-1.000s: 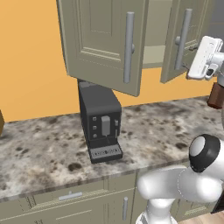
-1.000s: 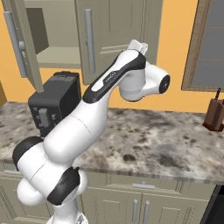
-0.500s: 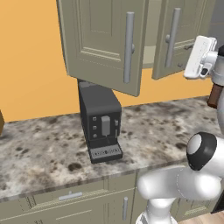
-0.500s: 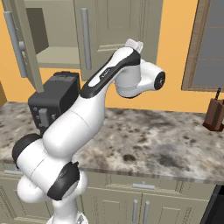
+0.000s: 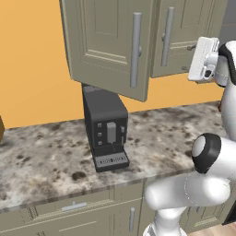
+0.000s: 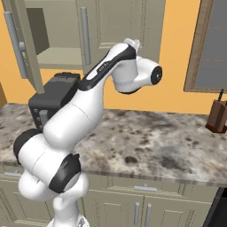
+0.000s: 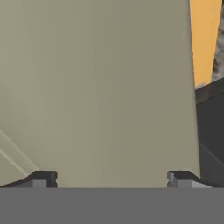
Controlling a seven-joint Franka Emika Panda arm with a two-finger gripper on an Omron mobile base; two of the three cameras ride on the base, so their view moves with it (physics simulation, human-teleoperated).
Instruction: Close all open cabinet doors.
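Observation:
Two tall grey-beige cabinet doors hang above the counter. The left door [image 5: 108, 44] [image 6: 22, 44] stands swung wide open, its silver bar handle [image 5: 136, 50] facing me, and the cabinet's inside [image 6: 55, 42] shows behind it. The right door [image 5: 184, 34] [image 6: 117, 22] lies flush or nearly flush with the cabinet front. My gripper [image 7: 113, 179] is open, its fingertips [image 7: 43, 178] wide apart with nothing between them, right up against the plain face of the right door [image 7: 100, 87]. My white hand [image 5: 203, 59] sits at that door's lower right part.
A black coffee machine [image 5: 107, 131] [image 6: 51, 99] stands on the speckled stone counter [image 5: 46, 161] under the open left door. A knife block [image 6: 218, 116] sits at the counter's far right, below a dark window frame [image 6: 195, 48]. Base cabinets run below.
The right door has swung from ajar to about flush. My hand followed it leftward against its face, and the jaws stayed wide open. The left door has not moved.

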